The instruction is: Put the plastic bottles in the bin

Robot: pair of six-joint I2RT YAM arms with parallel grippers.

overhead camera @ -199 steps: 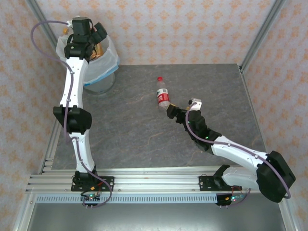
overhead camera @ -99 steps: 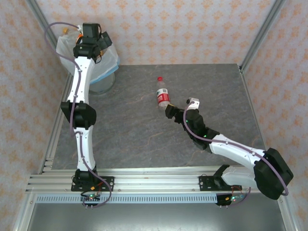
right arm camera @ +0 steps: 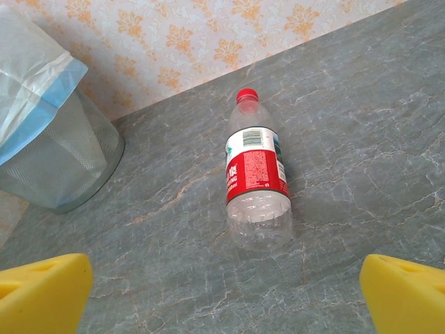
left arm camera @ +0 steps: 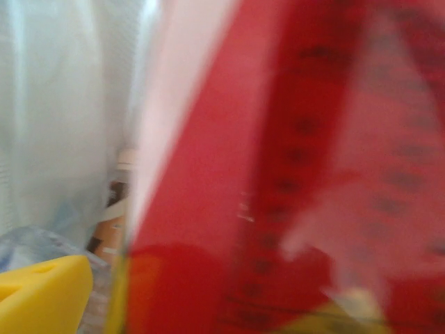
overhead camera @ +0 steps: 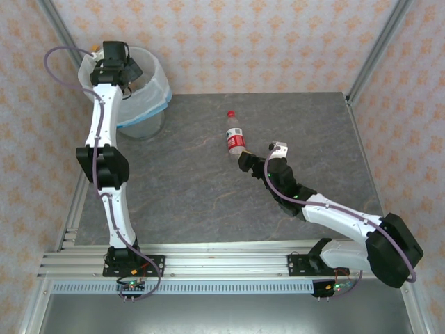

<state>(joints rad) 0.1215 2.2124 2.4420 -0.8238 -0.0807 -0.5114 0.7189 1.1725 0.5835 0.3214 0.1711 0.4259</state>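
A clear plastic bottle [overhead camera: 236, 139] with a red label and red cap lies on the grey table, cap pointing away; in the right wrist view this bottle [right arm camera: 256, 177] lies just ahead of my open right gripper [right arm camera: 226, 296], apart from it. My right gripper [overhead camera: 245, 161] sits at the bottle's base end. My left gripper [overhead camera: 127, 69] hangs over the bin [overhead camera: 156, 90], a bag-lined bucket at the back left. In the left wrist view a blurred red-labelled bottle [left arm camera: 278, 174] passes close by, and one yellow fingertip [left arm camera: 42, 292] stands wide of it. Other bottles [left arm camera: 111, 219] lie below in the bag.
The bin [right arm camera: 49, 153] stands left of and beyond the lying bottle, against the patterned wall. Metal frame posts run along the table's left and right edges [overhead camera: 365, 160].
My left wrist has swung left over the bin's mouth. The right arm and the bottle on the table have hardly moved.
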